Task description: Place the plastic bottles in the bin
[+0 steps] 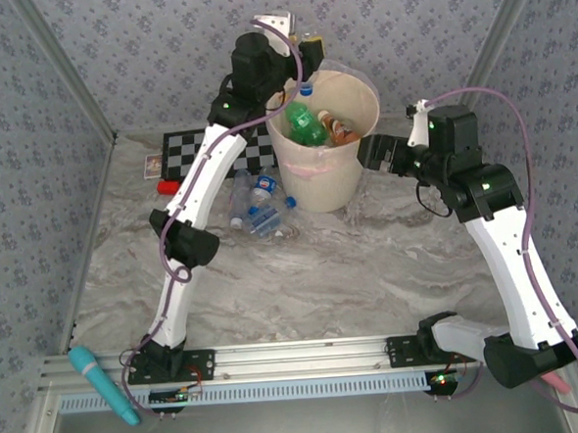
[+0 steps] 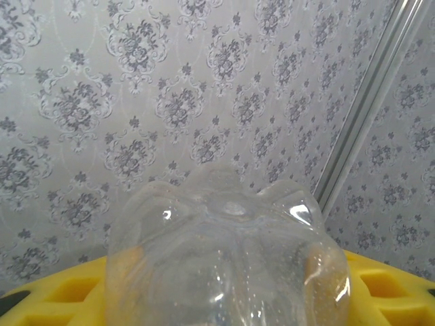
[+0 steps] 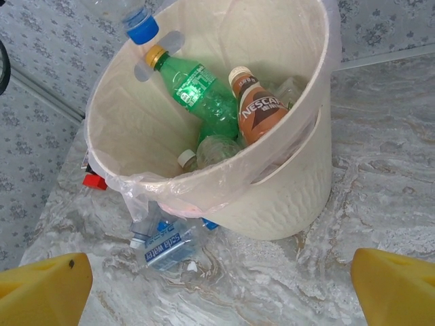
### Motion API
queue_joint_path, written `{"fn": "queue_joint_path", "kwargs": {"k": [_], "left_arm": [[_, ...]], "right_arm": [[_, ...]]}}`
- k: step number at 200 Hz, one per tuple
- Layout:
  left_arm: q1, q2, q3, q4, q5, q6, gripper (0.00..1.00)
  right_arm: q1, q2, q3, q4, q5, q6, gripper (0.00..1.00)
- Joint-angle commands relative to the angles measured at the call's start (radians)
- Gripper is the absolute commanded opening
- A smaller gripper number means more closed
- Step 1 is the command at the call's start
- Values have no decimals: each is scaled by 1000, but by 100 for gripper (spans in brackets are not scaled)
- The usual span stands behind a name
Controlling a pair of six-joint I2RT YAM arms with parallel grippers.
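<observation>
- Top external, near edge: caught a teal-handled tool (image 1: 103,385) lying across the metal rail (image 1: 307,353), left of both arm bases.
- Farther in, crossed bare marbled table (image 1: 323,283) and met the right gripper (image 1: 371,153) just beside the right wall of the bin (image 1: 331,180); could not judge the jaws from up there.
- Settled that through the right wrist: found yellow fingertips (image 3: 41,288) spread wide at the two lower corners, gripping nothing, facing the bin.
- Read there, too, a blue water label on the loose bottles (image 3: 166,241) lying on the table against the bin's foot; from above, made them out merely as a clear cluster on the bin's left.
- Looked down into the bin through the right wrist: picked out a green bottle (image 3: 197,95) with a yellow cap, a brown bottle (image 3: 258,112) marked Nescafe, clear ones underneath, and a clear liner (image 3: 170,187) folded over the rim.
- Above the far rim, spotted the held bottle (image 1: 305,83) hanging neck-down, blue cap lowest, pinched by the left gripper (image 1: 308,53).
- Gained from the left wrist the other end: the clear ribbed base wedged between yellow pads (image 2: 387,285), patterned wall beyond.
- Farthest back from above: noted a red block (image 1: 167,187) and a checkerboard (image 1: 216,152) at the wall's foot.
</observation>
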Motion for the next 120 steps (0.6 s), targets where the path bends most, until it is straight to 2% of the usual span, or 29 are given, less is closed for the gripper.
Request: {"fn": "queue_joint_path", "kwargs": {"k": [1, 120], "left_arm": [[-12, 24, 39, 123, -20, -6, 43], [-25, 104, 41, 271, -17, -61, 44]], "right_arm": [[-7, -19, 37, -30, 12, -7, 100], [-15, -11, 70, -71, 24, -8, 100]]}}
